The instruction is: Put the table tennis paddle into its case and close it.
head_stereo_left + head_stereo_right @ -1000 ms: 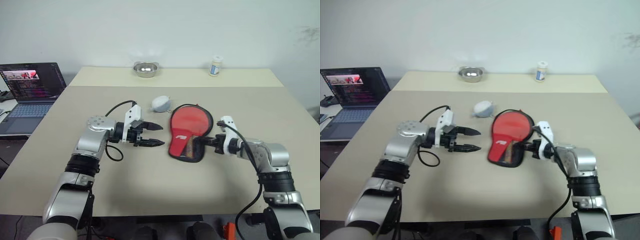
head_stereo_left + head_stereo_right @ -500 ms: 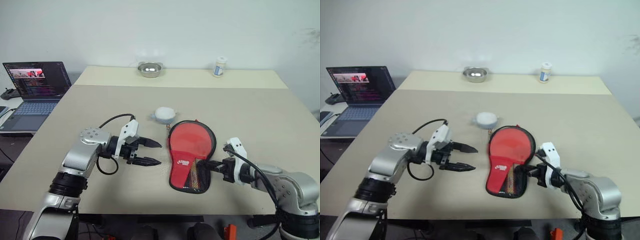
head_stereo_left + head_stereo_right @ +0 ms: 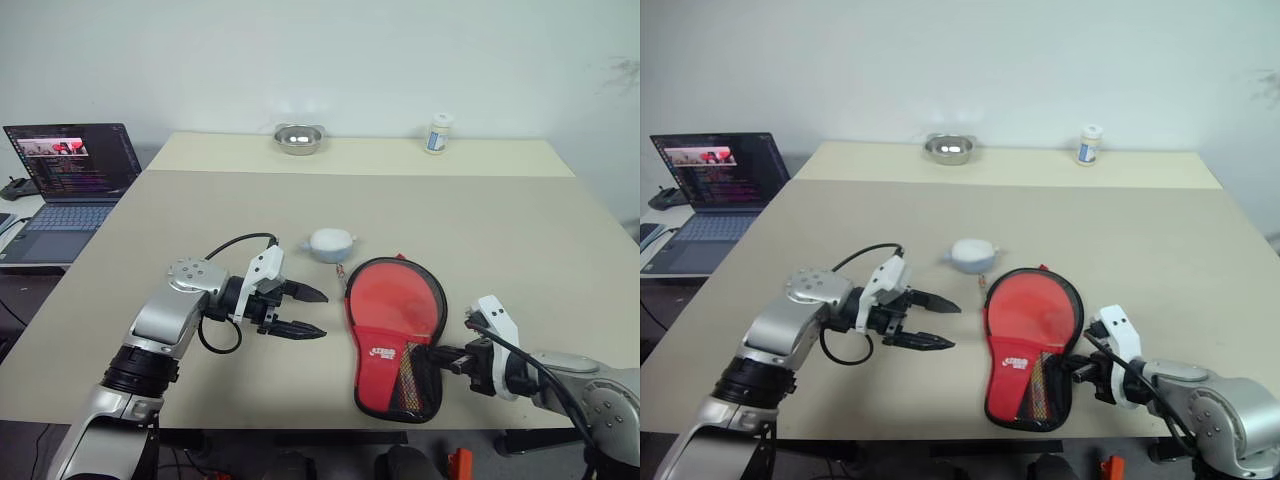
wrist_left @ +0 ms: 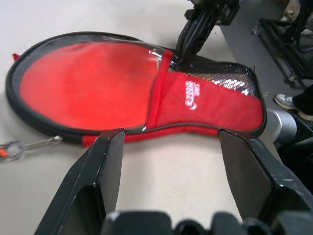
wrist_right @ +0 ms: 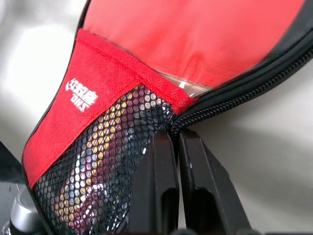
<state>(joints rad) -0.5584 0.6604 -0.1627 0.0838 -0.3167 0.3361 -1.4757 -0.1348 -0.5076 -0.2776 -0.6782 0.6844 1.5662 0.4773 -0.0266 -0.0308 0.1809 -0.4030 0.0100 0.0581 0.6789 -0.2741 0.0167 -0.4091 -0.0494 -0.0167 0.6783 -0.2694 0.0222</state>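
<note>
- The case (image 3: 396, 335) lies flat on the table (image 3: 520, 230) near the front edge, red side up, its round end toward twelve o'clock and its narrow mesh end toward six, tipped slightly to five.
- Something paddle-shaped fills it, and through the mesh I can make out a pale handle, so I take it the table tennis paddle (image 5: 83, 196) is already inside.
- The right gripper (image 3: 452, 357) sits at the case's four o'clock, touching its edge; its two fingers are pressed together right where the zipper line meets the mesh, seemingly pinching the pull, though I cannot see the pull itself.
- The left gripper (image 3: 300, 312) hangs at the case's nine o'clock, near but apart, fingers spread wide with nothing between them, pointing across at the case.
- To my eye the right arm is the nearer, and the close would run along the rim toward six o'clock, with the left free to steady the round end.
- A small light-blue container with a white top (image 3: 329, 243) sits just beyond the case at eleven o'clock.
</note>
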